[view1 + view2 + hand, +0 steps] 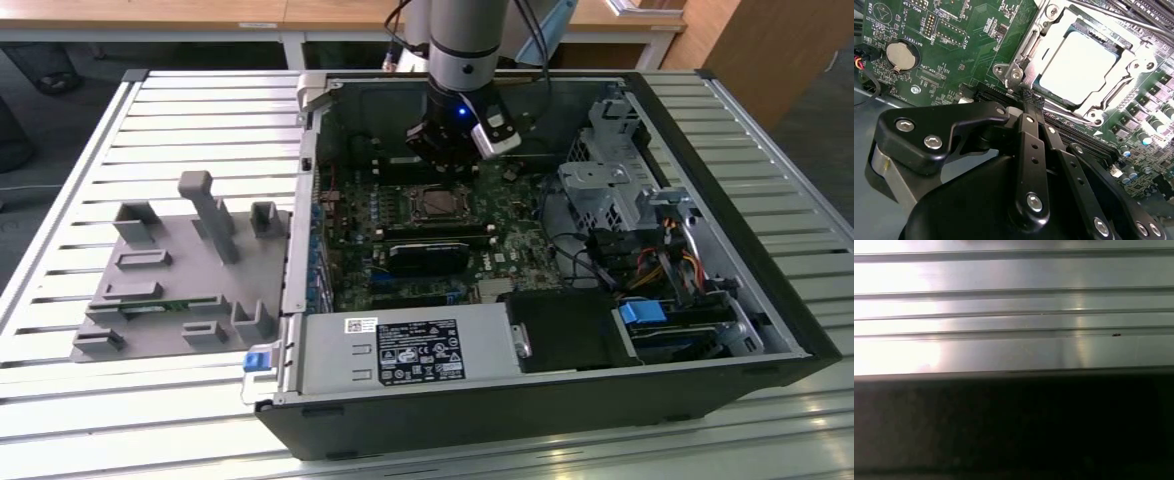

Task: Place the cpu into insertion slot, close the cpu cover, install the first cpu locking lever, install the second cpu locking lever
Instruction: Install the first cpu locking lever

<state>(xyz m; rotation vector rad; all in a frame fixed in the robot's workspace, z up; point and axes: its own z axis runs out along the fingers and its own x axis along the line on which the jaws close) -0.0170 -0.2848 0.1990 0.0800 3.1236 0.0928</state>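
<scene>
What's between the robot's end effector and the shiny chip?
In the second wrist view, the silver cpu cover edge and a socket corner screw lie between the end effector and the cpu.

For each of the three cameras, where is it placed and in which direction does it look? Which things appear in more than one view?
Exterior view: off the arm, high, looking down into the open computer case on a slatted metal table; the arm and gripper show.
Second wrist view: on the arm, looking along the gripper at the cpu lying in the insertion slot, the cpu cover closed over it.
First wrist view: on the arm, facing metal slats.
Shared: exterior and second wrist views show gripper, cpu and green board.
</scene>
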